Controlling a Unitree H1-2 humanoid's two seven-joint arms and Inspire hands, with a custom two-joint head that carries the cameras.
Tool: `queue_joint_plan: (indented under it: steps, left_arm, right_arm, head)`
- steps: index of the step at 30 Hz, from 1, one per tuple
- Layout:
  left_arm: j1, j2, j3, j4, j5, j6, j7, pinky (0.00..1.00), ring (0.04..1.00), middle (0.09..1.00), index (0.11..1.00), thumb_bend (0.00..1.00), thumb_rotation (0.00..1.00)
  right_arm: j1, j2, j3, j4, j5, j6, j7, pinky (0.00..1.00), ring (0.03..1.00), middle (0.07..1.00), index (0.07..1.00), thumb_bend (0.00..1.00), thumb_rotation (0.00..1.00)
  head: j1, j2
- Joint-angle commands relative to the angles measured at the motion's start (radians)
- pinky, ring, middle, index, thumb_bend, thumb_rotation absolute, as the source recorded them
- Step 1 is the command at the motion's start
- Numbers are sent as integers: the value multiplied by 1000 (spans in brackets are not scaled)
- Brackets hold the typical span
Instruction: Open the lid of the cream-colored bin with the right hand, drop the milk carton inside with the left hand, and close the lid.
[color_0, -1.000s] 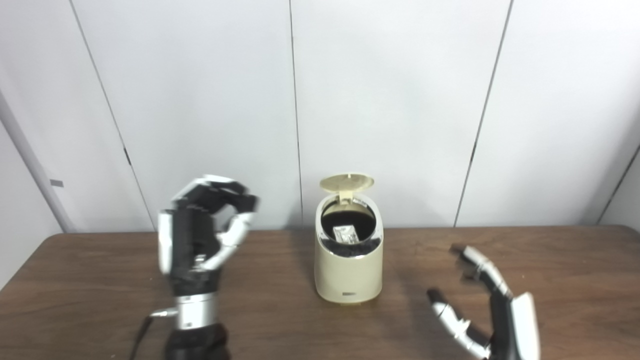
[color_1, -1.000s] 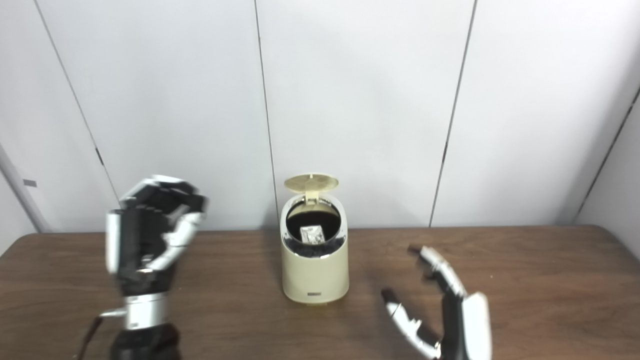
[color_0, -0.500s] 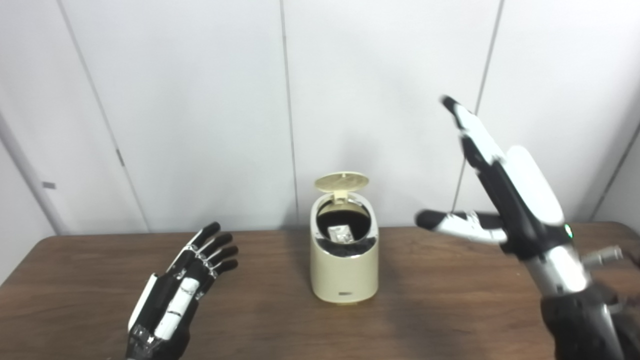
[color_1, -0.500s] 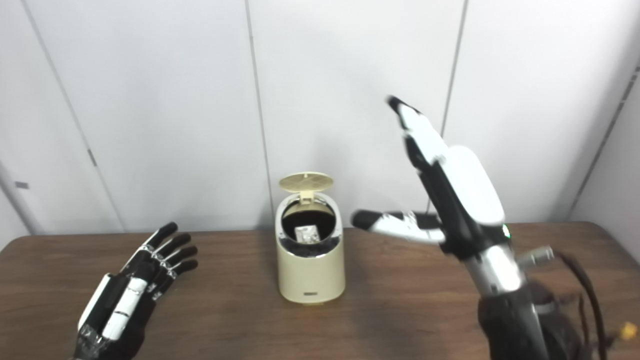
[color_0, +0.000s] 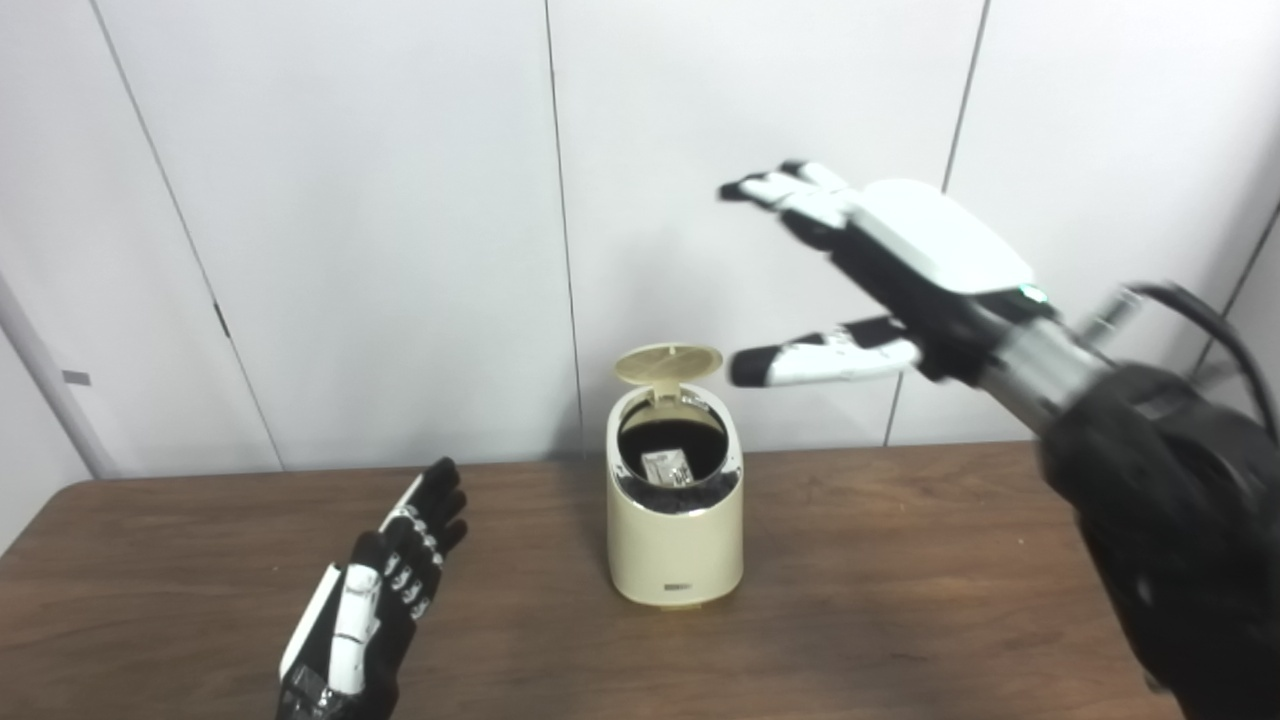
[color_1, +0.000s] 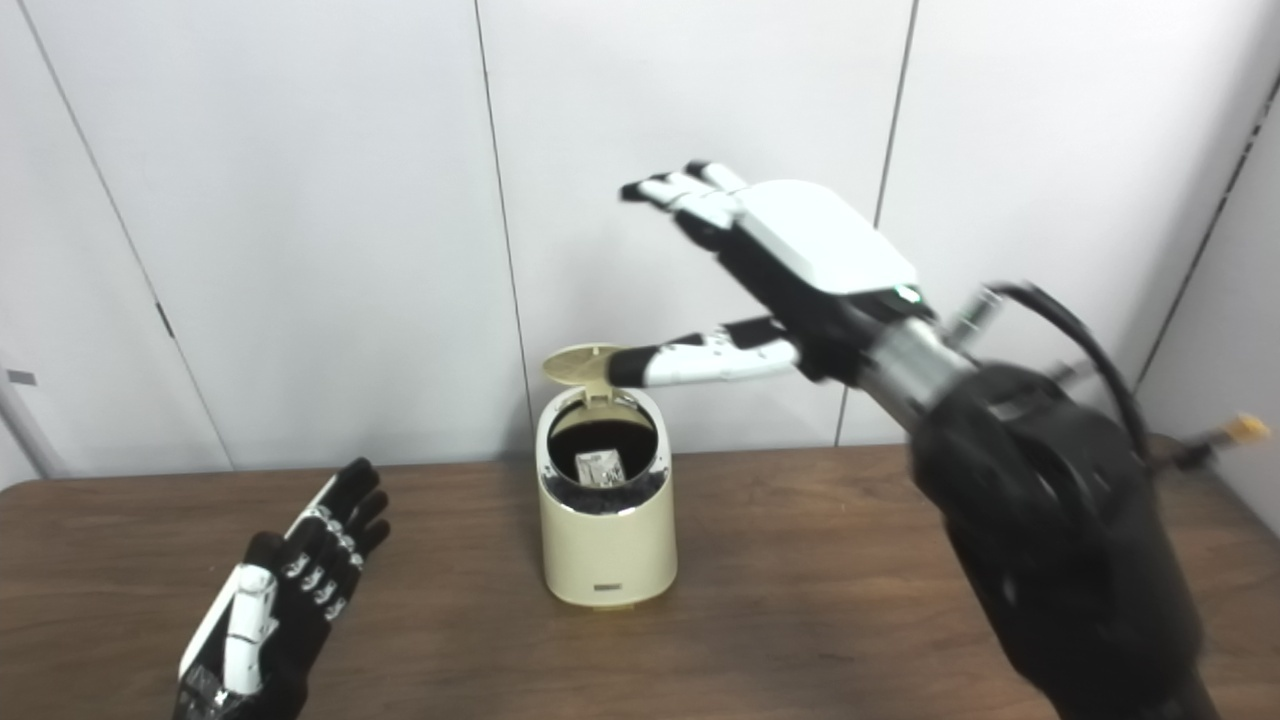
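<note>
The cream-colored bin (color_0: 675, 545) stands upright at the middle of the brown table, its round lid (color_0: 668, 362) tipped up at the back. Inside the dark opening lies the milk carton (color_0: 663, 464), only its pale top showing. My right hand (color_0: 880, 265) is raised high, above and to the right of the lid, palm down, fingers spread and holding nothing; its thumb points toward the lid without touching it. My left hand (color_0: 375, 605) lies low over the table left of the bin, fingers stretched out, empty.
White wall panels (color_0: 400, 200) rise right behind the table's far edge. The brown table (color_0: 900, 600) stretches wide on both sides of the bin. A black cable (color_0: 1200, 320) loops off my right forearm.
My right hand has swung from low over the table up to above the lid, turning palm down. My left hand dropped from a raised curl to flat and open. The camera shifted a little.
</note>
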Motion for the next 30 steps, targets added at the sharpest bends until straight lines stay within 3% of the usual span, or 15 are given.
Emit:
queue_joint_plan:
  steps: [1,5,10,13,17,30]
  left_arm:
    - [-16,-10,11,-18,3,-9,-21,1000,1000,1000,1000,618,1000]
    - [-17,-31,16,-9,27,-9,-29,1000,1000,1000,1000,631,1000]
    - [-19,-55,20,-13,44,3,-40,1000,1000,1000,1000,650,1000]
    - [-17,-70,22,-14,55,13,-36,1000,1000,1000,1000,619,1000]
    - [-17,-85,26,-7,68,25,-33,1000,1000,1000,1000,625,1000]
    - [-2,-98,32,-3,72,23,-42,1000,1000,1000,1000,646,1000]
  right_arm:
    - [-89,-30,20,11,-28,-17,32,835,953,921,889,828,938]
    - [-138,-38,78,67,-73,-15,97,881,942,906,874,829,955]
    - [-168,-14,92,132,-49,4,132,886,944,884,846,812,910]
    - [-180,-4,95,180,-23,-17,133,836,945,891,840,807,905]
    - [-193,4,117,232,-22,-24,142,871,956,903,856,819,943]
    - [-163,-3,147,289,-25,-22,141,895,968,901,854,795,926]
  head:
    - [0,2]
    - [8,6]
    - [5,10]
    - [4,9]
    - [5,13]
    - [13,11]
